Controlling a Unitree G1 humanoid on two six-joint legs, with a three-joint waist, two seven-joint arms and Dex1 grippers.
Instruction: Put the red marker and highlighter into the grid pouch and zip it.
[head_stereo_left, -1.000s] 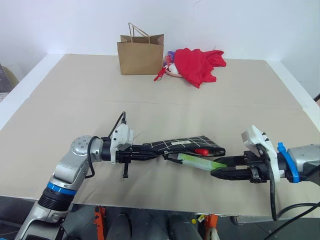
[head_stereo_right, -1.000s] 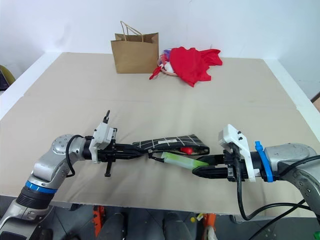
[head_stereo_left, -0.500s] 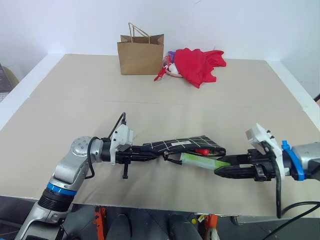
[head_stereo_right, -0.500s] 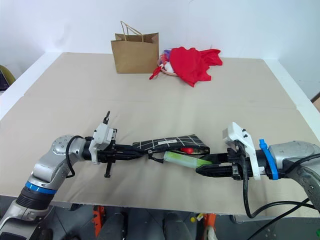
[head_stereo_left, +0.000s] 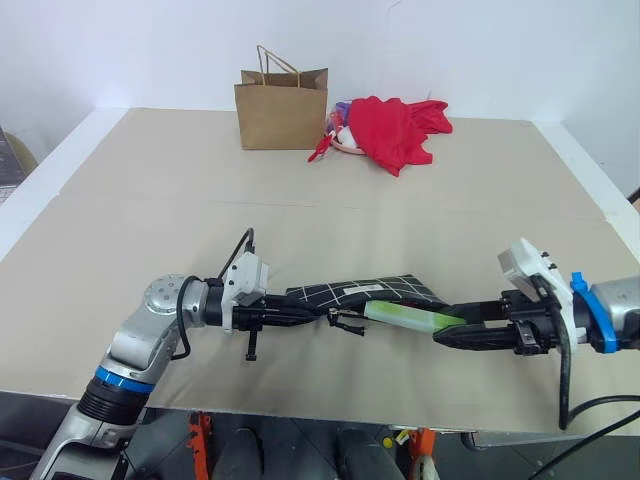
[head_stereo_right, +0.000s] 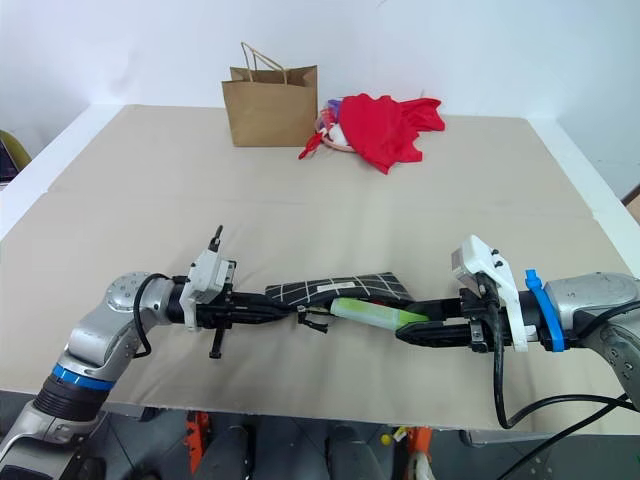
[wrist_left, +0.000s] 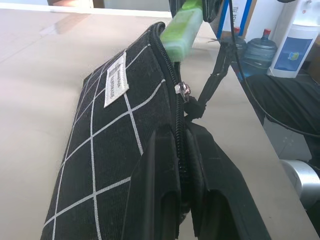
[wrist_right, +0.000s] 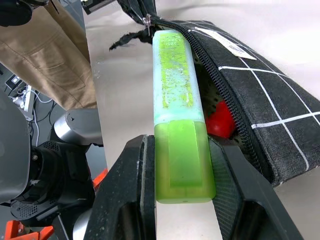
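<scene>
The grid pouch (head_stereo_left: 372, 292) is held off the table by one end, where my left gripper (wrist_left: 182, 137) is shut on its zipper edge. The pouch's zipper mouth stands open. My right gripper (wrist_right: 182, 145) is shut on the green end of the highlighter (wrist_right: 174, 85), which lies along the near lip of the open mouth. Its pale end reaches the zipper pull (wrist_left: 183, 90). The red marker's cap (wrist_right: 220, 121) shows inside the pouch, just behind the highlighter. In the head views the highlighter (head_stereo_left: 405, 317) bridges pouch and right gripper (head_stereo_left: 447, 330).
A brown paper bag (head_stereo_left: 281, 108) and a red cloth (head_stereo_left: 398, 126) sit at the table's far side. The beige table (head_stereo_left: 150, 210) stretches wide around the arms, and its front edge (head_stereo_left: 320, 405) lies just below the grippers.
The red cap that showed at the pouch's mouth in the head views is now covered by the highlighter. The right gripper and highlighter have edged slightly right; the left arm kept still.
</scene>
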